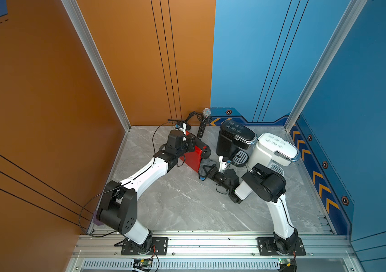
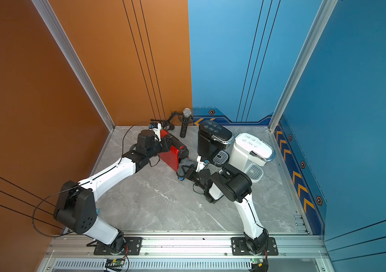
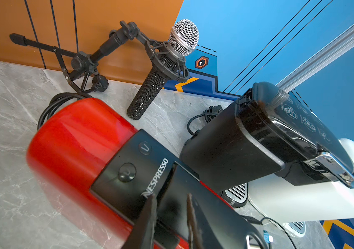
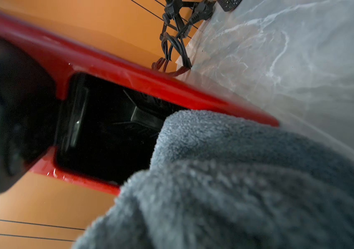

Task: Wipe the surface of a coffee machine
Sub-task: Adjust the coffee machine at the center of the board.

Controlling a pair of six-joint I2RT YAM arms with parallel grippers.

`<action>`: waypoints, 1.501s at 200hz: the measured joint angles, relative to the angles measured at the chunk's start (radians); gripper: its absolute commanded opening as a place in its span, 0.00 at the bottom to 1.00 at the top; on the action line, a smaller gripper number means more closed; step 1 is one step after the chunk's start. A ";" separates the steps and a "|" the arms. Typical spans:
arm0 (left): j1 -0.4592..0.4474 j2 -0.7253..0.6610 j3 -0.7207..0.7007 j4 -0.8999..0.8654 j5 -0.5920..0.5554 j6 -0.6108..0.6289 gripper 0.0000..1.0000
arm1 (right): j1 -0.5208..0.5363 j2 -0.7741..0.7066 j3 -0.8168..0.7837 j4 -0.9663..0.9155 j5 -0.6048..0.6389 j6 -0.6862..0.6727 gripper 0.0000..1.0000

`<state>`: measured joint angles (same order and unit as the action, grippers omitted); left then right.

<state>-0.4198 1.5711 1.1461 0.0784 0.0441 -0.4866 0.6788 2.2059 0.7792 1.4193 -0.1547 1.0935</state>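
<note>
Toward the back of the marble-patterned tabletop (image 1: 187, 200), near the orange wall, the red Nespresso machine (image 1: 193, 156) stood just beside a black coffee machine (image 1: 234, 136), with a white coffee machine (image 1: 273, 149) beyond that. A microphone (image 3: 182, 36) on its stand leaned behind them.

The left gripper (image 3: 170, 213) sat on the black top of the Nespresso. Its fingers (image 3: 150, 215) stood narrowly apart astride the raised lever and looked clamped on it, apparently steadying the body.

The right gripper (image 1: 205, 172) was closed on a bunched grey cloth (image 4: 236, 183). It held the cloth low at the machine's front, against the red edge framing the dark recess under the spout, as the right wrist view showed. Whether the cloth pressed firmly or merely touched could not be told.

Judged from this, the wiping itself was in hand, working on the front face. The next move probably called for drawing the cloth along the red surface with steady pressure while the left arm braced the machine. The cloth would also need to be kept from snagging inside the recess.
</note>
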 measured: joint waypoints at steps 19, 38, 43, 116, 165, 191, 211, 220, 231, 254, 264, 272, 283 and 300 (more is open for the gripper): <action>-0.001 0.000 -0.001 0.000 -0.003 -0.002 0.26 | -0.002 0.023 0.067 -0.007 0.002 -0.001 0.00; -0.002 -0.004 -0.004 0.000 -0.005 -0.005 0.26 | 0.000 0.039 0.119 -0.008 0.003 0.000 0.00; -0.002 -0.005 -0.006 0.000 -0.007 -0.005 0.26 | 0.000 0.043 0.130 -0.013 0.003 0.000 0.00; -0.036 -0.049 -0.042 -0.035 0.014 -0.011 0.26 | 0.002 -0.029 0.104 -0.051 0.002 -0.006 0.00; -0.039 -0.060 -0.068 -0.083 0.038 -0.015 0.27 | -0.010 -0.190 -0.056 -0.066 -0.004 -0.013 0.00; -0.039 -0.060 -0.068 -0.088 0.043 -0.016 0.26 | -0.026 -0.216 -0.101 -0.047 -0.018 -0.012 0.00; -0.039 -0.060 -0.067 -0.088 0.045 -0.016 0.26 | -0.029 -0.196 -0.110 -0.036 -0.021 -0.012 0.00; -0.039 -0.060 -0.067 -0.089 0.046 -0.016 0.26 | -0.028 -0.169 -0.109 -0.027 -0.021 -0.011 0.00; -0.038 -0.060 -0.066 -0.090 0.046 -0.016 0.26 | -0.026 -0.123 -0.104 -0.020 -0.021 -0.008 0.00; -0.038 -0.060 -0.066 -0.092 0.047 -0.016 0.26 | -0.016 -0.017 -0.065 -0.004 -0.025 0.014 0.00; -0.038 -0.059 -0.065 -0.092 0.048 -0.016 0.26 | -0.011 0.000 -0.031 -0.003 -0.023 0.020 0.00; -0.037 -0.059 -0.064 -0.093 0.050 -0.016 0.27 | -0.007 0.018 0.003 -0.004 -0.024 0.026 0.00; -0.037 -0.059 -0.064 -0.093 0.050 -0.016 0.26 | -0.001 0.042 0.044 -0.006 -0.025 0.030 0.00; -0.037 -0.059 -0.064 -0.093 0.050 -0.016 0.26 | 0.001 0.069 0.095 -0.008 -0.025 0.034 0.00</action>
<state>-0.4572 1.5124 1.0817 -0.0151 0.0944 -0.5026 0.6796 2.2745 0.8738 1.4113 -0.1795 1.1275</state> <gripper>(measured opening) 0.264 0.134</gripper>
